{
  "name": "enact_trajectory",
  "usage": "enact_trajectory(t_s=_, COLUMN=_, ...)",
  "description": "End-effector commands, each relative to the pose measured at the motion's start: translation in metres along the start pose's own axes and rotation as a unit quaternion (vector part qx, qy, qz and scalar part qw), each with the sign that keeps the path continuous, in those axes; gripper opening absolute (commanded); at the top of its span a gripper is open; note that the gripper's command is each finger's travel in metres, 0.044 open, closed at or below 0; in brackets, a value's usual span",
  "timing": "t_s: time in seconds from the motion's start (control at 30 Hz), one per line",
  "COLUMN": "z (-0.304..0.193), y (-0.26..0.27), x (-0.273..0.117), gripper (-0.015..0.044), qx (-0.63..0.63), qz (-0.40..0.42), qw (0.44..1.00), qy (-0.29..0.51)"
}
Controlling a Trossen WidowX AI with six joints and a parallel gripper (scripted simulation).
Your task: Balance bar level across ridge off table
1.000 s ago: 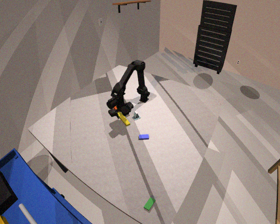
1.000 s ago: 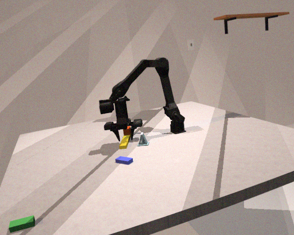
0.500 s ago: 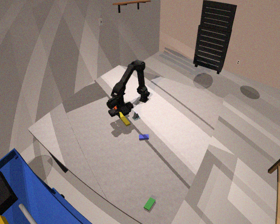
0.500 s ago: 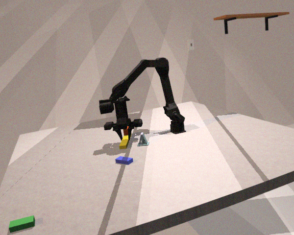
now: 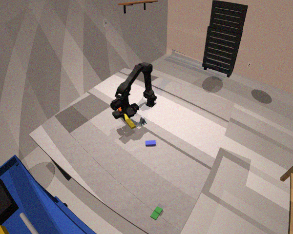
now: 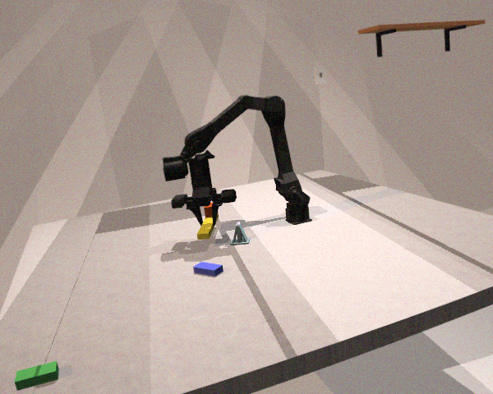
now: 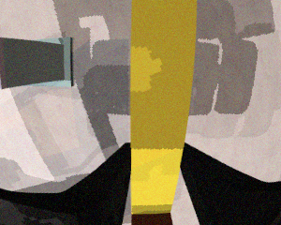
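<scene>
The yellow bar (image 5: 130, 122) (image 6: 205, 231) (image 7: 164, 103) has an orange-red block (image 5: 119, 108) (image 6: 208, 210) (image 7: 152, 219) at its far end. My gripper (image 5: 125, 116) (image 6: 207, 222) (image 7: 155, 148) is shut on the yellow bar, nearer the end with the block, and holds it a little above the table. The grey-teal ridge (image 5: 142, 121) (image 6: 239, 235) (image 7: 33, 62) stands on the table beside the bar, to its left in the wrist view. The bar does not touch the ridge. Part of the block is hidden by the gripper in the top and exterior views.
A blue block (image 5: 150, 143) (image 6: 208, 268) lies in front of the ridge, toward the exterior view. A green block (image 5: 156, 213) (image 6: 37, 375) lies far off toward the table's near edge. The arm's base (image 5: 150, 102) (image 6: 297, 213) stands behind the ridge.
</scene>
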State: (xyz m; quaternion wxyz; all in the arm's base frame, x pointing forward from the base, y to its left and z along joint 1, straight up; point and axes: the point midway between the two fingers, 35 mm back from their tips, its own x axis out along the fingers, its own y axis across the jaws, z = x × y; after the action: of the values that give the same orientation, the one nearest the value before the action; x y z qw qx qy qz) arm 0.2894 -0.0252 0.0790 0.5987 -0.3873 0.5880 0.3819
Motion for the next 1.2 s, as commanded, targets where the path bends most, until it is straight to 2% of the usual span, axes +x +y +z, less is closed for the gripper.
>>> enact_trajectory(t_s=0.0, z=0.0, y=-0.002, x=-0.012, gripper=0.0, qx=-0.001, qz=-0.003, qw=1.0, qy=0.0)
enact_trajectory(t_s=0.83, z=-0.001, y=0.004, x=-0.072, gripper=0.0, qx=-0.006, qz=-0.004, qw=1.0, qy=0.0)
enact_trajectory(t_s=1.17, z=0.027, y=0.023, x=-0.073, gripper=0.0, qx=-0.187, qz=-0.003, qw=0.982, qy=0.0)
